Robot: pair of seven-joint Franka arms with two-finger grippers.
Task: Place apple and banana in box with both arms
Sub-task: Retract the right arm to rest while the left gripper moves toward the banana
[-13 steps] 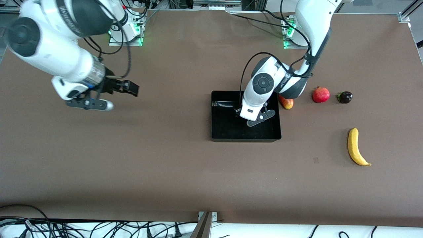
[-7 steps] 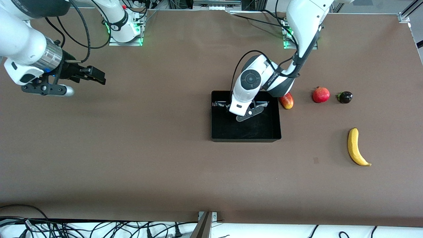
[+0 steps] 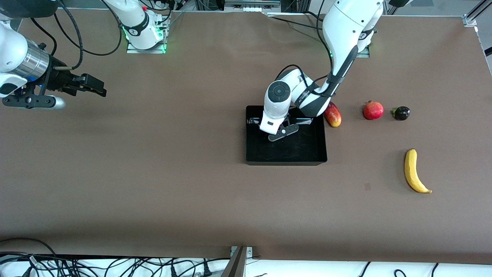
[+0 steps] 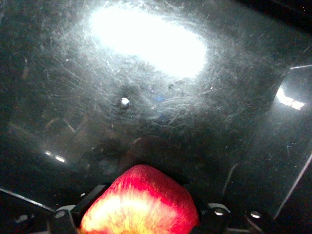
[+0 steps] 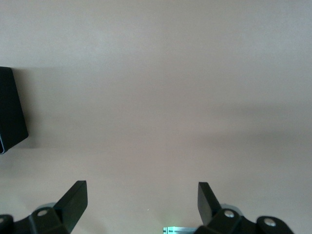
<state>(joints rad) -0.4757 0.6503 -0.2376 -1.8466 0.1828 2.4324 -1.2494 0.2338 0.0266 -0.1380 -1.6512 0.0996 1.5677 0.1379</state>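
My left gripper (image 3: 275, 130) is low inside the black box (image 3: 286, 161), over the part farther from the front camera. In the left wrist view it (image 4: 141, 217) is shut on the apple (image 4: 141, 200), red with yellow streaks, just above the glossy box floor (image 4: 146, 97). The apple is hidden under the left hand in the front view. The banana (image 3: 413, 171) lies on the table toward the left arm's end, nearer to the front camera than the box. My right gripper (image 3: 95, 86) is open and empty over bare table at the right arm's end; its wrist view (image 5: 141, 191) shows a box corner (image 5: 9, 112).
A red-yellow mango (image 3: 333, 114) lies right beside the box wall at the left arm's end. A pinkish-red pomegranate (image 3: 373, 110) and a small dark fruit (image 3: 401, 113) lie in a row past it. Arm bases stand along the table edge farthest from the front camera.
My left gripper has moved with the apple across the box toward the right arm's end. My right arm has drawn back toward its own end of the table.
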